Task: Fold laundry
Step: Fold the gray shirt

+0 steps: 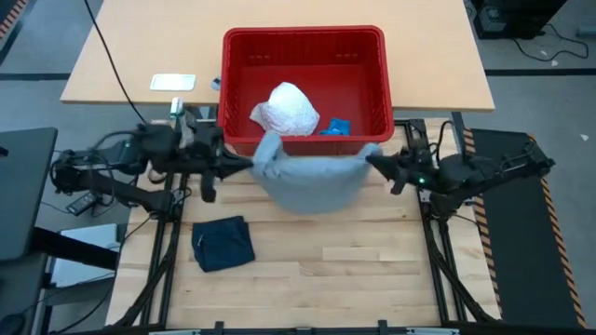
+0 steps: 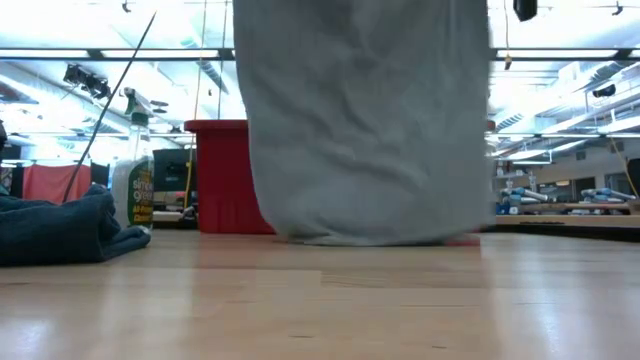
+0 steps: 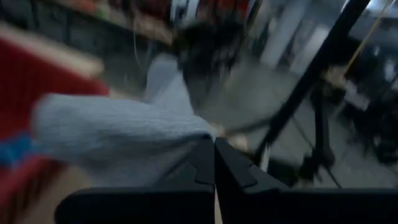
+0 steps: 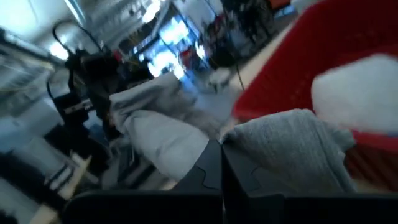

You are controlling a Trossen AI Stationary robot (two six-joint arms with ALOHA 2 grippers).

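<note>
A grey cloth (image 1: 312,186) hangs spread between my two grippers, just in front of the red basket (image 1: 372,56). My left gripper (image 1: 253,166) is shut on its left top corner and my right gripper (image 1: 372,160) on its right top corner. In the low view the grey cloth (image 2: 370,130) hangs as a wide curtain. A white crinkly piece (image 1: 287,109) lies inside the basket. A dark navy piece (image 1: 223,244) lies folded on the table at the near left. My left gripper pinches a bunched top corner (image 3: 186,140) of the grey cloth between its two shut fingers, coming in level from the table's left. The cloth sags below it toward the other gripper. My right gripper pinches the opposite bunched top corner (image 4: 249,140) between its shut fingers, level from the table's right. The cloth hangs slack in a curve between the two holds, and its lower edge (image 2: 370,238) reaches down to about the table top.
A small blue item (image 1: 336,127) lies in the basket beside the white piece. A white card (image 1: 173,82) lies on the far left of the table. A spray bottle (image 2: 135,180) stands behind the navy piece (image 2: 60,230). Bare wood lies at the near right.
</note>
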